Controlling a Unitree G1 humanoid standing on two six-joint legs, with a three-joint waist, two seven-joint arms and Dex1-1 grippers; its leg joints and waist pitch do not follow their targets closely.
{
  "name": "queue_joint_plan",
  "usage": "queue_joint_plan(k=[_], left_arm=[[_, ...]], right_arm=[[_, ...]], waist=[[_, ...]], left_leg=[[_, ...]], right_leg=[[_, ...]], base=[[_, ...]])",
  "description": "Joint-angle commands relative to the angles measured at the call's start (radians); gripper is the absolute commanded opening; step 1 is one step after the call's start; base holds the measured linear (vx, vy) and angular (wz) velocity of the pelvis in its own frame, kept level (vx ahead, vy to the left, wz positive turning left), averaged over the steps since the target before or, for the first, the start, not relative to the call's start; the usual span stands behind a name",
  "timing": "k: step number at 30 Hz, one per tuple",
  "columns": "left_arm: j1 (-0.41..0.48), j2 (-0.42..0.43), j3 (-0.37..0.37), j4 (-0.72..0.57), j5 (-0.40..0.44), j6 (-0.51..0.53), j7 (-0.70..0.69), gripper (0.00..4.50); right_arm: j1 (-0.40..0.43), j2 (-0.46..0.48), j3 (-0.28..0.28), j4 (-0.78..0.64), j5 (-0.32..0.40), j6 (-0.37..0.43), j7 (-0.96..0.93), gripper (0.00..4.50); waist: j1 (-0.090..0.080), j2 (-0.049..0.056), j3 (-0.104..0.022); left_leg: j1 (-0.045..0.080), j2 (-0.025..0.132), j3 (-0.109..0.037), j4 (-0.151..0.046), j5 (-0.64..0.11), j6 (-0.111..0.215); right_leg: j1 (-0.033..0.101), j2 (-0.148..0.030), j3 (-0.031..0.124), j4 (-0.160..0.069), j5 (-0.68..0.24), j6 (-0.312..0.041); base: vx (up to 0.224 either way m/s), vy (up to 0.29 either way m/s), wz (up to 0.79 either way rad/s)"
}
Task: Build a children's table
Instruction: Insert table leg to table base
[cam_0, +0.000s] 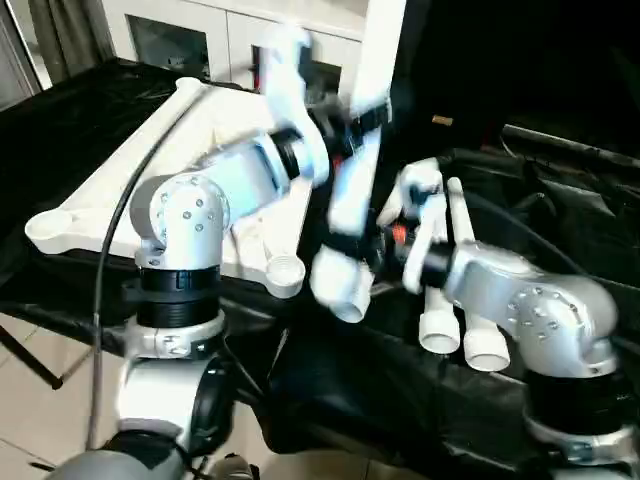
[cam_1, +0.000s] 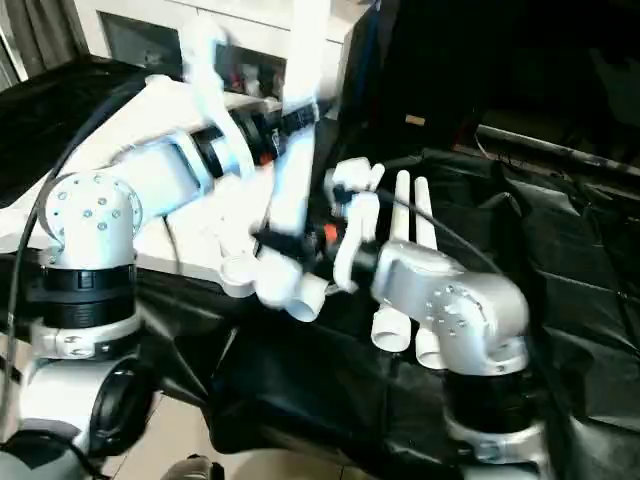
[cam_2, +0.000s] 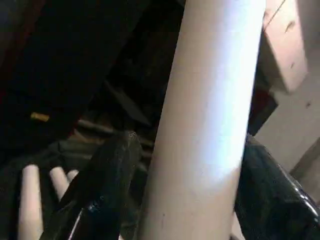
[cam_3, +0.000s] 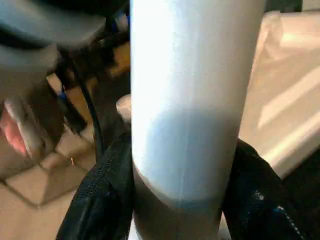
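Observation:
A long white tube leg (cam_0: 352, 190) is held nearly upright in the air, its wide open end (cam_0: 338, 290) low, just right of the tabletop's near corner socket (cam_0: 284, 272). My left gripper (cam_0: 345, 125) is opening around the leg's upper part; its black fingers (cam_2: 102, 190) flank the white tube (cam_2: 210, 125). My right gripper (cam_0: 385, 245) is shut on the lower part, fingers (cam_3: 102, 195) on both sides of the leg (cam_3: 192, 105). The white tabletop (cam_0: 130, 180) lies upside down on the black cloth, ribbed underside up.
Three more white legs (cam_0: 455, 290) lie side by side on the black cloth (cam_0: 400, 400) under my right forearm. White cabinets (cam_0: 210, 35) stand behind the tabletop. Tiled floor (cam_0: 40, 410) shows at the lower left. A dark backdrop rises at the right.

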Motion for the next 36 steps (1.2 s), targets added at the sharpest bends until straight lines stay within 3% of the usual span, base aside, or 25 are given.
queue_joint_plan(k=[1,5,8,10,12,13,14,15,16,17,19,20,21,22,24,27,28,29,31,32,33,34,35,36], left_arm=[[0.015,-0.018,0.028,-0.011,-0.029,-0.021,0.007,2.92],[0.083,-0.035,0.028,-0.071,-0.041,-0.077,-0.033,2.92],[0.108,-0.018,-0.005,-0.104,-0.044,-0.068,-0.065,2.92],[0.113,-0.011,-0.020,-0.114,-0.030,-0.074,-0.067,2.92],[0.116,-0.001,-0.033,-0.118,0.009,-0.105,-0.053,2.92],[0.120,0.015,-0.055,-0.119,0.054,-0.138,-0.049,2.92],[0.121,0.046,-0.103,-0.104,0.150,-0.188,-0.022,2.92],[0.121,0.053,-0.113,-0.100,0.172,-0.198,-0.013,2.92],[0.102,0.077,-0.154,-0.056,0.271,-0.228,0.052,2.92],[0.088,0.086,-0.164,-0.027,0.319,-0.247,0.095,2.92],[0.081,0.091,-0.169,-0.010,0.346,-0.258,0.122,2.92],[0.085,0.113,-0.180,0.002,0.394,-0.297,0.144,2.92],[0.107,0.138,-0.176,-0.009,0.426,-0.333,0.153,2.92],[0.124,0.145,-0.162,-0.025,0.428,-0.335,0.163,2.92],[0.186,0.156,-0.126,-0.089,0.427,-0.327,0.184,2.92],[0.278,0.174,-0.130,-0.164,0.461,-0.336,0.192,2.92],[0.351,0.182,-0.135,-0.213,0.496,-0.374,0.196,2.92],[0.491,0.203,-0.166,-0.283,0.612,-0.457,0.246,2.92],[0.562,0.208,-0.184,-0.303,0.687,-0.512,0.294,2.92],[0.596,0.207,-0.186,-0.309,0.698,-0.530,0.297,2.92],[0.643,0.222,-0.199,-0.306,0.727,-0.562,0.304,2.92],[0.695,0.241,-0.215,-0.301,0.760,-0.598,0.311,2.92],[0.695,0.241,-0.215,-0.301,0.760,-0.598,0.311,2.92],[0.767,0.255,-0.215,-0.282,0.794,-0.644,0.327,2.92]], right_arm=[[0.008,-0.002,-0.075,-0.028,0.027,-0.045,-0.029,1.88],[0.044,0.016,-0.140,-0.051,0.034,-0.098,-0.048,1.88],[0.060,0.016,-0.133,-0.069,0.036,-0.098,-0.047,1.88],[0.067,0.012,-0.123,-0.078,0.033,-0.096,-0.048,1.88],[0.077,-0.004,-0.109,-0.087,0.023,-0.094,-0.053,1.88],[0.084,-0.029,-0.092,-0.094,0.005,-0.092,-0.047,1.88],[0.109,-0.079,-0.037,-0.107,-0.045,-0.107,-0.017,1.88],[0.114,-0.088,-0.027,-0.109,-0.054,-0.109,-0.011,1.88],[0.133,-0.099,0.004,-0.112,-0.078,-0.120,-0.002,1.88],[0.137,-0.089,0.006,-0.112,-0.077,-0.120,-0.007,1.88],[0.141,-0.081,0.006,-0.113,-0.076,-0.120,-0.011,1.88],[0.147,-0.080,0.020,-0.110,-0.110,-0.144,-0.028,1.88],[0.158,-0.081,0.031,-0.092,-0.182,-0.212,-0.068,1.88],[0.165,-0.083,0.032,-0.082,-0.222,-0.251,-0.094,1.88],[0.189,-0.099,0.030,-0.068,-0.316,-0.334,-0.159,1.88],[0.231,-0.127,0.034,-0.075,-0.398,-0.395,-0.221,1.88],[0.263,-0.137,0.029,-0.086,-0.443,-0.412,-0.265,1.88],[0.320,-0.107,-0.029,-0.116,-0.443,-0.397,-0.326,1.88],[0.351,-0.079,-0.073,-0.135,-0.432,-0.400,-0.349,1.88],[0.367,-0.078,-0.083,-0.139,-0.449,-0.417,-0.364,1.88],[0.388,-0.076,-0.092,-0.135,-0.475,-0.455,-0.378,1.88],[0.412,-0.072,-0.101,-0.129,-0.505,-0.500,-0.393,1.88],[0.412,-0.072,-0.101,-0.129,-0.505,-0.500,-0.393,1.88],[0.439,-0.044,-0.142,-0.111,-0.533,-0.555,-0.446,1.88]], waist=[[0.002,0.020,-0.080],[0.006,0.016,-0.079],[0.006,0.017,-0.080],[0.003,0.025,-0.079],[0.001,0.022,-0.078],[0.002,0.022,-0.076],[0.005,0.021,-0.076],[0.008,0.021,-0.075],[0.005,0.019,-0.076],[0.004,0.025,-0.076],[-0.002,0.021,-0.077],[-0.003,0.028,-0.078],[-0.005,0.034,-0.078],[-0.009,0.029,-0.077],[-0.012,0.029,-0.080],[-0.015,0.027,-0.079],[-0.014,0.031,-0.078],[-0.015,0.032,-0.079],[-0.018,0.033,-0.078],[-0.014,0.031,-0.082],[-0.009,0.032,-0.079],[-0.003,0.028,-0.071],[0.006,0.023,-0.067],[0.011,0.035,-0.064]], left_leg=[[0.035,0.038,-0.023,-0.081,-0.288,-0.125],[0.035,0.038,-0.022,-0.085,-0.301,-0.119],[0.036,0.038,-0.023,-0.085,-0.296,-0.117],[0.038,0.039,-0.024,-0.086,-0.301,-0.122],[0.039,0.040,-0.024,-0.087,-0.318,-0.127],[0.039,0.040,-0.026,-0.089,-0.327,-0.127],[0.039,0.041,-0.027,-0.090,-0.326,-0.130],[0.040,0.043,-0.027,-0.090,-0.329,-0.132],[0.037,0.042,-0.029,-0.092,-0.329,-0.135],[0.037,0.039,-0.030,-0.092,-0.340,-0.138],[0.037,0.038,-0.033,-0.090,-0.359,-0.136],[0.038,0.039,-0.035,-0.090,-0.356,-0.136],[0.040,0.041,-0.034,-0.089,-0.355,-0.141],[0.037,0.041,-0.033,-0.090,-0.353,-0.150],[0.036,0.043,-0.032,-0.090,-0.323,-0.155],[0.039,0.041,-0.024,-0.086,-0.302,-0.140],[0.037,0.043,-0.025,-0.088,-0.301,-0.132],[0.035,0.047,-0.026,-0.091,-0.297,-0.116],[0.036,0.039,-0.020,-0.088,-0.330,-0.094],[0.032,0.032,-0.014,-0.082,-0.324,-0.061],[0.029,0.032,-0.013,-0.083,-0.322,-0.043],[0.017,0.028,-0.009,-0.076,-0.330,0.002],[0.017,0.030,-0.013,-0.054,-0.322,0.039],[0.015,0.033,-0.022,-0.044,-0.307,0.053]], right_leg=[[0.029,-0.056,0.038,-0.076,-0.156,-0.138],[0.031,-0.053,0.039,-0.080,-0.174,-0.110],[0.030,-0.053,0.039,-0.082,-0.195,-0.092],[0.027,-0.050,0.038,-0.081,-0.190,-0.089],[0.027,-0.050,0.039,-0.083,-0.197,-0.083],[0.027,-0.050,0.039,-0.088,-0.213,-0.069],[0.029,-0.050,0.040,-0.090,-0.221,-0.047],[0.028,-0.050,0.041,-0.094,-0.228,-0.028],[0.030,-0.050,0.042,-0.091,-0.234,-0.015],[0.027,-0.050,0.042,-0.094,-0.251,-0.005],[0.026,-0.053,0.039,-0.094,-0.282,-0.015],[0.024,-0.054,0.039,-0.093,-0.276,-0.032],[0.021,-0.053,0.040,-0.093,-0.265,-0.039],[0.021,-0.053,0.039,-0.093,-0.253,-0.047],[0.024,-0.052,0.039,-0.083,-0.196,-0.076],[0.024,-0.046,0.041,-0.080,-0.149,-0.097],[0.027,-0.047,0.041,-0.083,-0.152,-0.093],[0.031,-0.047,0.041,-0.087,-0.141,-0.078],[0.024,-0.045,0.045,-0.091,-0.187,-0.063],[0.028,-0.058,0.051,-0.096,-0.214,-0.065],[0.028,-0.065,0.054,-0.103,-0.239,-0.068],[0.032,-0.097,0.068,-0.128,-0.335,-0.053],[0.034,-0.138,0.092,-0.149,-0.451,-0.032],[0.035,-0.159,0.104,-0.158,-0.498,-0.031]], base=[[0.000,0.000,0.00],[0.000,0.000,0.00],[0.000,0.000,0.00],[0.000,0.000,0.00],[0.000,0.000,0.00],[0.000,0.000,0.00],[0.000,0.000,0.00],[0.000,0.000,0.00],[0.000,0.000,0.00],[0.000,0.000,0.00],[0.000,0.000,0.00],[0.000,0.000,0.00],[0.000,0.000,0.00],[0.000,0.000,0.00],[0.000,0.000,0.00],[0.000,0.000,0.00],[0.000,0.000,0.00],[0.000,0.000,0.00],[0.000,0.000,0.00],[0.000,0.000,0.00],[0.000,0.000,0.00],[0.000,0.000,0.00],[0.000,0.000,0.00],[-0.007,0.057,-0.04]])
